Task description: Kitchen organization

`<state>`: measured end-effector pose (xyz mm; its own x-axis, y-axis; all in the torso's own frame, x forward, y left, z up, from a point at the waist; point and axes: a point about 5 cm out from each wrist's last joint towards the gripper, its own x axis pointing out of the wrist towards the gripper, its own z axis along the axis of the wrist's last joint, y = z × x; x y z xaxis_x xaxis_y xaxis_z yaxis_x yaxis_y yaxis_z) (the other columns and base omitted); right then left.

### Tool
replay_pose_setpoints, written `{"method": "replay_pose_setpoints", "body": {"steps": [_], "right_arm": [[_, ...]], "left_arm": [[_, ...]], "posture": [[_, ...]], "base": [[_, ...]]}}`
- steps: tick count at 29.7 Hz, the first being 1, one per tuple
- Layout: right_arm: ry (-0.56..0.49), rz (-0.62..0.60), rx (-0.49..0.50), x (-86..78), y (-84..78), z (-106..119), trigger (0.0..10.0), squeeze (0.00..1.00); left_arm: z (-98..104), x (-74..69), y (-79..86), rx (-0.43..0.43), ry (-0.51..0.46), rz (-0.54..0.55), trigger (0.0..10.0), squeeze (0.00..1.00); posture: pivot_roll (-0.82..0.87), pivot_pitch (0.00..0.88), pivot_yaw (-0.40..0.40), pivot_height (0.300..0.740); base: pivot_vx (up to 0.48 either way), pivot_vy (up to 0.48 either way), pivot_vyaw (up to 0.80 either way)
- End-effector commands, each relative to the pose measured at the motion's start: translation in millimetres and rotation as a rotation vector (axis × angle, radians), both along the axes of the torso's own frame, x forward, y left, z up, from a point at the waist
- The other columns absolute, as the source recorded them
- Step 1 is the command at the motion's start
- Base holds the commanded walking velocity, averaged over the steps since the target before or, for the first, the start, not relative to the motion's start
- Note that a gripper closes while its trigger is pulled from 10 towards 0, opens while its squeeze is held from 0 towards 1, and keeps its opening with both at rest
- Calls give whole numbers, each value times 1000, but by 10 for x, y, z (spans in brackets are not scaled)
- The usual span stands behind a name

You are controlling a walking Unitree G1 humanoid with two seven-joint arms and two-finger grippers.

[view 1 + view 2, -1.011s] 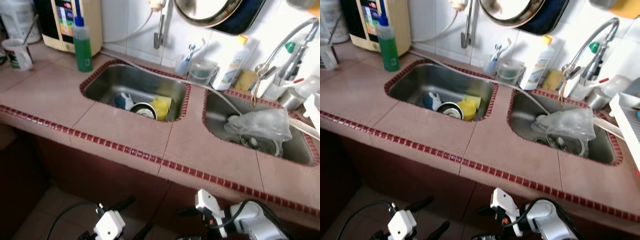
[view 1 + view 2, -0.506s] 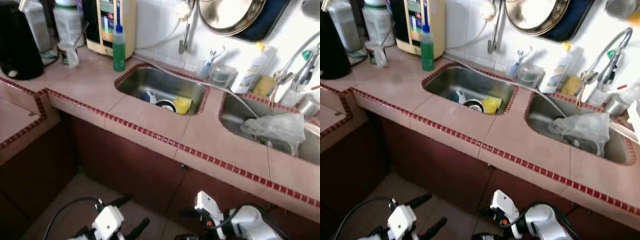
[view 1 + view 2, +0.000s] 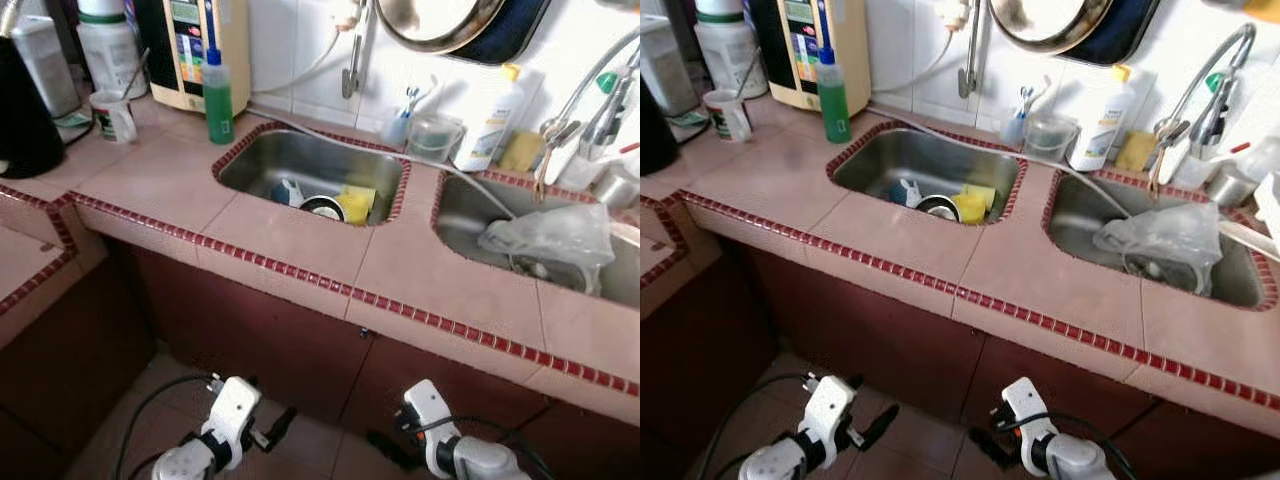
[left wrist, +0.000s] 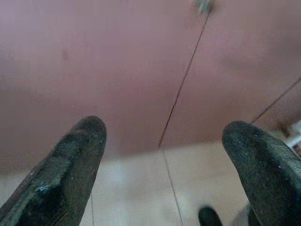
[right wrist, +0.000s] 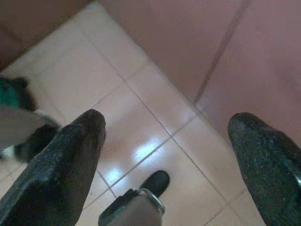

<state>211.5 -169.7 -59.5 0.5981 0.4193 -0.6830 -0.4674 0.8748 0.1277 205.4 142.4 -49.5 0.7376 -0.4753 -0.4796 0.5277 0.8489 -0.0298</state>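
Robot stands before the worktop [image 3: 300, 225]. Both arms hang low: left gripper [image 4: 164, 155] and right gripper [image 5: 164, 155] spread wide, holding nothing. Step: approach, likely. Left sink [image 3: 310, 180] near the back edge holds bowl [image 3: 322, 208] and sponge [image 3: 357, 203]; green bottle [image 3: 218, 85] stands upright by its back-left corner. Next calls for raising an arm.

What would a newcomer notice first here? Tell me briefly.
Two steel sinks set in the pink tiled counter: the left sink holds a yellow sponge and dishes, the right sink a crumpled plastic bag. A green bottle stands to the left of the left sink. Both hands hang low, open.
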Motion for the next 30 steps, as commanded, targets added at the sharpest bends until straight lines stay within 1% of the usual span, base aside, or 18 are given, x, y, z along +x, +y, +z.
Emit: {"method": "replay_pose_setpoints", "body": {"steps": [1,2,3,5,6,7,8,10,12,13,14,17,19,21,23,25,27,30], "right_arm": [[34,-107,-55,-98,-84,-82,10000,0],[43,-129,-70,-124,-90,-103,10000,0],[70,-185,-65,-180,-108,-141,10000,0],[94,-219,-82,-242,-139,-178,10000,0],[103,-226,-116,-283,-163,-201,10000,0],[127,-248,-180,-371,-209,-249,10000,0],[137,-255,-205,-408,-225,-268,10000,0],[143,-262,-221,-439,-225,-284,10000,0],[168,-254,-254,-479,-214,-311,10000,0],[193,-232,-305,-524,-202,-341,10000,0],[209,-213,-332,-554,-174,-361,10000,0],[212,-191,-342,-564,-135,-370,10000,0],[196,-139,-344,-550,-45,-372,10000,0],[189,-111,-349,-543,-6,-372,10000,0],[186,-101,-354,-541,5,-372,10000,0],[192,-94,-367,-542,25,-377,10000,0],[199,-100,-372,-546,21,-381,10000,0],[207,-114,-370,-552,14,-383,10000,0]], "left_arm": [[-126,-93,4,85,88,9,10000,0],[-156,-122,6,112,106,2,10000,0],[-220,-198,29,150,153,8,10000,0],[-281,-273,67,171,208,44,10000,0],[-315,-316,96,182,240,80,10000,0],[-385,-412,154,206,308,160,10000,0],[-406,-448,161,217,323,181,10000,0],[-429,-487,133,221,342,191,10000,0],[-439,-505,52,246,329,148,10000,0],[-447,-520,-22,215,345,145,10000,0],[-450,-525,-54,216,347,135,10000,0],[-456,-532,-70,226,354,122,10000,0],[-454,-523,-75,234,352,112,10000,0],[-450,-508,-76,243,352,103,10000,0],[-448,-501,-78,242,352,102,10000,0],[-424,-434,-93,253,337,84,10000,0],[-411,-404,-109,253,331,75,10000,0],[-407,-392,-129,252,332,66,10000,0]], "posture": [[22,15,-53,740],[18,14,-51,740],[12,12,-47,740],[13,10,-45,740],[19,4,-48,740],[20,0,-46,740],[19,0,-46,740],[18,0,-42,740],[20,0,-43,740],[20,0,-43,740],[17,0,-41,740],[19,0,-42,740],[22,0,-37,740],[20,0,-32,740],[20,0,-32,740],[15,0,-26,740],[12,0,-24,740],[8,0,-22,740]], "base": [[0,0,0],[0,0,0],[0,0,0],[0,0,0],[0,0,0],[0,0,0],[0,0,0],[0,0,0],[0,0,0],[0,0,0],[0,0,-781],[0,0,-773],[0,0,-744],[0,0,-744],[0,0,-744],[0,0,-744],[0,0,-737],[0,0,-729]]}}
